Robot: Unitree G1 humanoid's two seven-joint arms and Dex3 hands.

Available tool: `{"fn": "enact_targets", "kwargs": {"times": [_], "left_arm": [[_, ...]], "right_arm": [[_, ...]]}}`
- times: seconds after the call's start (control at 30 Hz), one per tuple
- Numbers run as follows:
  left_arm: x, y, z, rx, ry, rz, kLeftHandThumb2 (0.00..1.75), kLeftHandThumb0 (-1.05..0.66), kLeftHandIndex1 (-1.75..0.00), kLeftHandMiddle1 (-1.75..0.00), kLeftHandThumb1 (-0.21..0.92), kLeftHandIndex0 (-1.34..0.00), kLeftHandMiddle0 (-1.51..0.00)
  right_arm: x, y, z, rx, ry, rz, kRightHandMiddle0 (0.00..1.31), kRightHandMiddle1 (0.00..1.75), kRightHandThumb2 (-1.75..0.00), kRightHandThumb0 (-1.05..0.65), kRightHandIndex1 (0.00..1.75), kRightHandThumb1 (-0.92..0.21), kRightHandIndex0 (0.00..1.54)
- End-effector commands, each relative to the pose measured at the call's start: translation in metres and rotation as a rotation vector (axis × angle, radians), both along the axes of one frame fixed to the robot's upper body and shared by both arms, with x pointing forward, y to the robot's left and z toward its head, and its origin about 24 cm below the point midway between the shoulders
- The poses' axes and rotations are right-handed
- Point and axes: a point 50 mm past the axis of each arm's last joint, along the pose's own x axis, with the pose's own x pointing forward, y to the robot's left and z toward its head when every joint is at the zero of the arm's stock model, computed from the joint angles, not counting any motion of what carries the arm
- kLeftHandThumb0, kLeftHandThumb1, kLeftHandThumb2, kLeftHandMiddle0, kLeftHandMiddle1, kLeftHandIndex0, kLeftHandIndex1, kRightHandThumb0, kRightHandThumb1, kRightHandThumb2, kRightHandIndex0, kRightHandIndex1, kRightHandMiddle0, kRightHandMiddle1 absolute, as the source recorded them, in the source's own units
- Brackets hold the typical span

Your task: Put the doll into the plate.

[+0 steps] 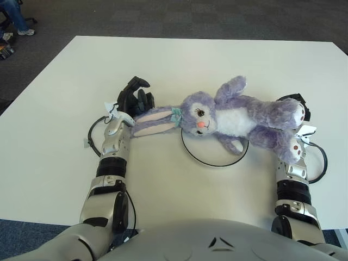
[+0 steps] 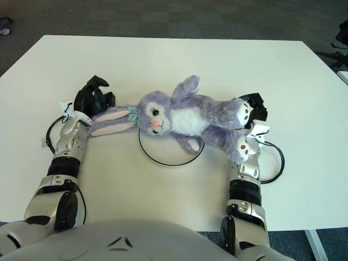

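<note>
Left hand (image 1: 136, 97) curled at doll's (image 1: 234, 119) ear, right hand (image 2: 254, 111) at its feet; grip unclear on both. Doll lies across plate (image 1: 213, 163) ring mid-surface. I'd centre the torso before releasing.

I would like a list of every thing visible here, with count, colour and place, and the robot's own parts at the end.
doll: one, purple rabbit with white belly, lying across the plate, ears toward the left hand, feet toward the right hand.
plate: one, white with dark rim, middle of the table, partly under the doll.
table: one, white, on a dark grey floor.
left hand: one, black, at the doll's ears.
right hand: one, black, mostly hidden behind the doll's feet.
</note>
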Motion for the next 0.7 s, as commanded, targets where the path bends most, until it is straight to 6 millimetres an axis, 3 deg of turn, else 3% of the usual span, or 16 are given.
{"fn": "enact_targets", "kwargs": {"times": [0.0,0.67], "left_arm": [[-0.0082,-0.0019,-0.0203,-0.017,0.092,-0.002,1.27,-0.47,-1.75,-1.75,0.35,-0.58,-1.17],[-0.0079,-0.0026,-0.0203,-0.019,0.101,0.01,1.24,-0.46,-1.75,-1.75,0.38,-0.56,-1.17]], "right_arm": [[-0.0058,0.0026,-0.0172,0.041,0.09,-0.003,0.6,1.75,-1.29,-0.48,1.75,-0.34,1.24],[-0.005,0.0034,-0.0164,0.041,0.1,0.002,0.59,1.75,-1.28,-0.47,1.75,-0.35,1.22]]}}
